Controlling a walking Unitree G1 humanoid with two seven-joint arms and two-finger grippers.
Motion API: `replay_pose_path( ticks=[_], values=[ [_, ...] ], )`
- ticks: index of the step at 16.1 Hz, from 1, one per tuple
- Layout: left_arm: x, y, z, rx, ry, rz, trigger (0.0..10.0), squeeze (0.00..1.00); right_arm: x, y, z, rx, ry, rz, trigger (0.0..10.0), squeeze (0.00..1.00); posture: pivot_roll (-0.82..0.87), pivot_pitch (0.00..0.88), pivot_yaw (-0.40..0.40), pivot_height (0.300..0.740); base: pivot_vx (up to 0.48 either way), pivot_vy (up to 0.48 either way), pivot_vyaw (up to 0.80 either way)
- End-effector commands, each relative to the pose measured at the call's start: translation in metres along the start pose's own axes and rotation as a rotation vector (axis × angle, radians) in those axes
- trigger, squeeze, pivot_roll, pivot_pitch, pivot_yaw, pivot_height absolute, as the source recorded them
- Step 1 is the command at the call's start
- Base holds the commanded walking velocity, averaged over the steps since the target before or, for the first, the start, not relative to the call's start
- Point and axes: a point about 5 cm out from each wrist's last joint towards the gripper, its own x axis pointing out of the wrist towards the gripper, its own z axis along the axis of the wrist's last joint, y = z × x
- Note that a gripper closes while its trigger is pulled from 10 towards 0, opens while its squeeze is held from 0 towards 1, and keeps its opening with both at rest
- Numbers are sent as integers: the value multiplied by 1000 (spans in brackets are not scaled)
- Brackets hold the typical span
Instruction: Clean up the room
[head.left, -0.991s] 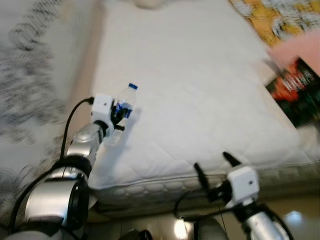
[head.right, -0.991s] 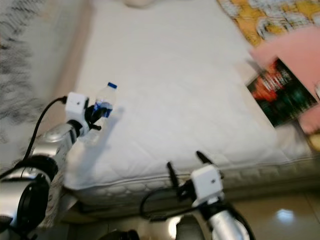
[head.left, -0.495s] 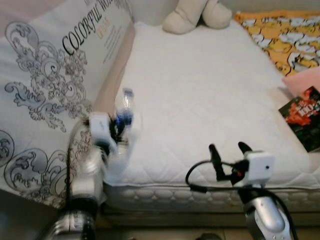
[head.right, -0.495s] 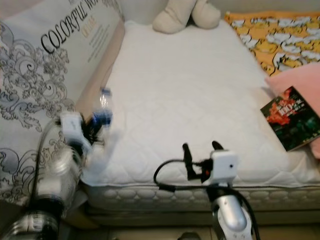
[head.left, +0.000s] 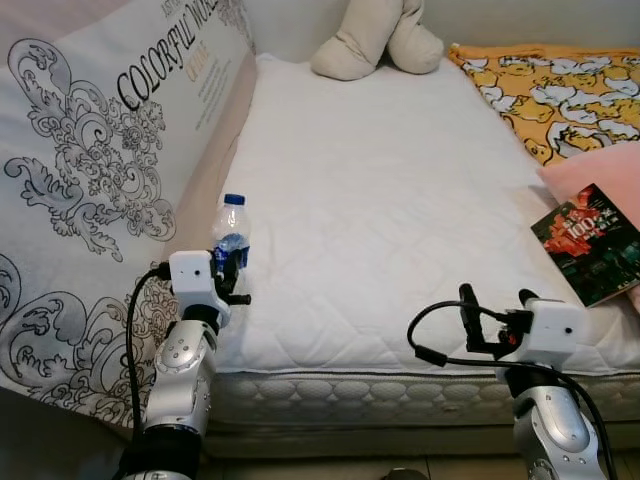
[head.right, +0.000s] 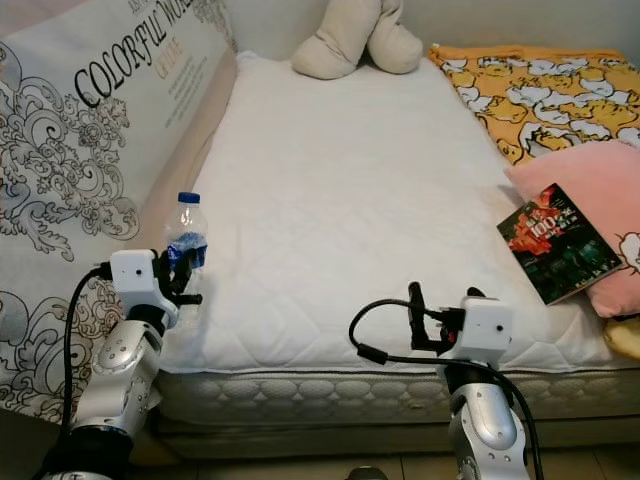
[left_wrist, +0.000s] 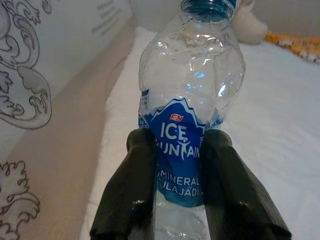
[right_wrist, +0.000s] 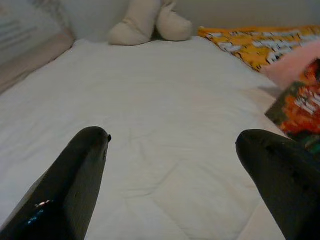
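Left eye view: I log a clear plastic water bottle with a blue label and cap (head.left: 231, 232), upright, pinched in my left end effector (head.left: 231, 268) at the near left corner of the bed's white quilted mattress (head.left: 390, 210). My right end effector (head.left: 495, 305) hovers over the near edge of the mattress, fingers spread, holding nothing. A white board printed with black scrollwork and lettering (head.left: 90, 170) leans along the bed's left side. A cream plush toy (head.left: 378, 40) sits at the far end.

Right eye view: an orange blanket with a white cartoon pattern (head.right: 540, 90) covers the far right of the bed; a pink pillow (head.right: 590, 200) lies nearer, with a dark book with a red and green cover (head.right: 556, 243) resting against it.

Left wrist view: both black fingers (left_wrist: 131, 186) press against the bottle's label, which reads "ICE MOUNTAIN".

Right wrist view: two black fingers (right_wrist: 75, 180) stand well apart over the bare mattress.
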Motion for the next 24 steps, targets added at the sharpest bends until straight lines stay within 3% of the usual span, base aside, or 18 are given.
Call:
replay_pose_path(
  ticks=[1,7,11,16,19,24],
  values=[
    [2,-3,2,45,10,-33,10000,0,3,6,-1,-19,-3,40,10000,0,-205,0,53,740,0,0,0],
    [15,-11,14,87,8,-61,10000,0,10,12,-10,-7,12,36,10000,0,-191,0,94,740,-52,0,0],
    [17,-12,14,105,19,-65,10000,0,12,12,-11,-5,11,34,10000,0,-193,0,96,740,-479,0,0],
    [19,-17,16,121,12,-80,10000,0,13,15,-12,-9,13,39,10000,0,-195,0,102,740,0,0,0],
    [18,-21,13,67,25,-79,10000,0,12,14,-10,-28,7,43,10000,0,-204,0,89,740,0,-480,0],
    [16,-32,6,80,37,-94,10000,0,12,4,-7,-69,14,50,10000,0,-210,0,59,740,0,-477,588]
  ],
)
